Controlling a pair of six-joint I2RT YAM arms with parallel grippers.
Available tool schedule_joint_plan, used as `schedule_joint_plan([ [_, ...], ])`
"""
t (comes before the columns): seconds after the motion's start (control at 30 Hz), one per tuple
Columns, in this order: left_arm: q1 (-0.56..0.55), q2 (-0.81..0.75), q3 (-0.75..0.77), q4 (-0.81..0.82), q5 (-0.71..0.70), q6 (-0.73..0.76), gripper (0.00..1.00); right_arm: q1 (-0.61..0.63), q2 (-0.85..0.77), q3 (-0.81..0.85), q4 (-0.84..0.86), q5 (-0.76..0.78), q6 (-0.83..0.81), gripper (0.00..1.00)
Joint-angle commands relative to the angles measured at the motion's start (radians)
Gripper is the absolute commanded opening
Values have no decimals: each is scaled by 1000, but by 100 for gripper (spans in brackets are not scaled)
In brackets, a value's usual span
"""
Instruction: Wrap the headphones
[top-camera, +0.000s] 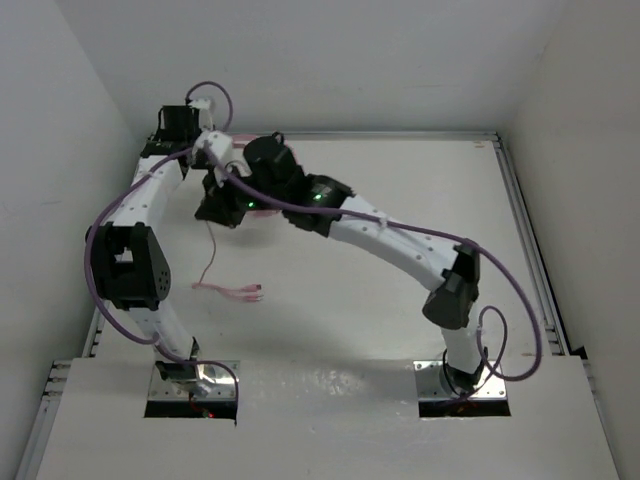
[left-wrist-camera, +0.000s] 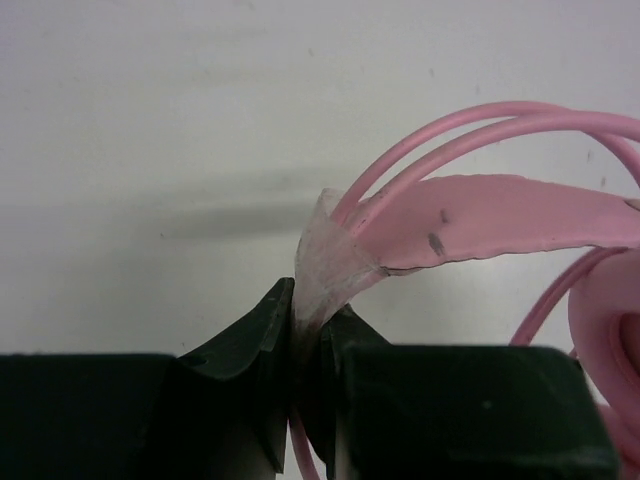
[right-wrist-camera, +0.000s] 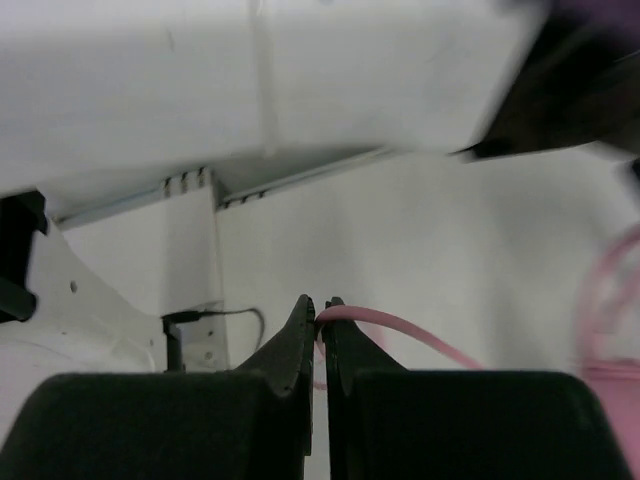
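headphones (left-wrist-camera: 500, 215) held at the far left.
left jaws clamped on the headband end (left-wrist-camera: 328, 255); right jaws clamped on the cord (right-wrist-camera: 400, 323).

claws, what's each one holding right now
Left claw: closed on the headphones' flat pink headband.
Right claw: closed on the thin pink cord.

Two arms are counted, a left arm (top-camera: 140, 200) and a right arm (top-camera: 400, 240). Two grippers are noted: left gripper (left-wrist-camera: 308, 300), right gripper (right-wrist-camera: 320, 305). One set of headphones (left-wrist-camera: 500, 215) is recorded, with one cord (top-camera: 208, 262). Two purple cables (top-camera: 520, 300) are seen, one per arm. One table (top-camera: 400, 170) is logged.
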Motion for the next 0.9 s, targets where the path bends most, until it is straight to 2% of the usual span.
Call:
schedule_joint_plan([
  [0.0,-12,-54,-4,89,-20,152,0,-80,-183,63,-27,84,-51,0],
  [0.13,-14,-80,-30,91,-56,236,0,-212,-238,43,-148,177,-21,0],
  [0.33,-34,-103,-52,53,-10,402,0,-313,-254,95,-251,260,-33,0],
  [0.43,-23,-91,-35,46,44,304,0,-321,-273,68,-269,242,-73,0],
  [0.47,-9,-82,-17,37,70,222,0,-319,-284,43,-265,203,-76,0],
  [0.5,8,-54,35,24,102,177,0,-319,-299,-28,-242,176,-87,0],
  [0.63,124,30,173,-58,370,-100,0,-319,-396,-236,-167,72,-119,0],
  [0.67,139,39,189,-61,398,-139,0,-319,-411,-271,-153,60,-127,0],
  [0.87,190,-17,180,2,432,-324,0,-319,-494,-599,-4,-49,-136,0],
])
